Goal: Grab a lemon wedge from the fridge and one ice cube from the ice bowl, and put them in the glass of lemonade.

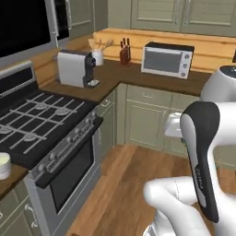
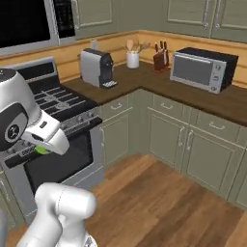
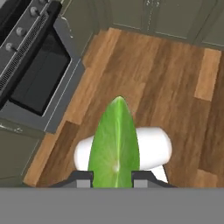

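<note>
Lemon wedge (image 3: pixel 114 144), one, clamped in gripper (image 3: pixel 113 178).

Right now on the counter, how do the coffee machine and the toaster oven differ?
The coffee machine is a tall, narrow box with a pale grey body and a dark front; the toaster oven is low and wide, silver-faced with a dark top and a glass door. The coffee machine stands beside the stove; the toaster oven sits past the corner, along the other run. Both rest on the same dark brown counter.
</note>
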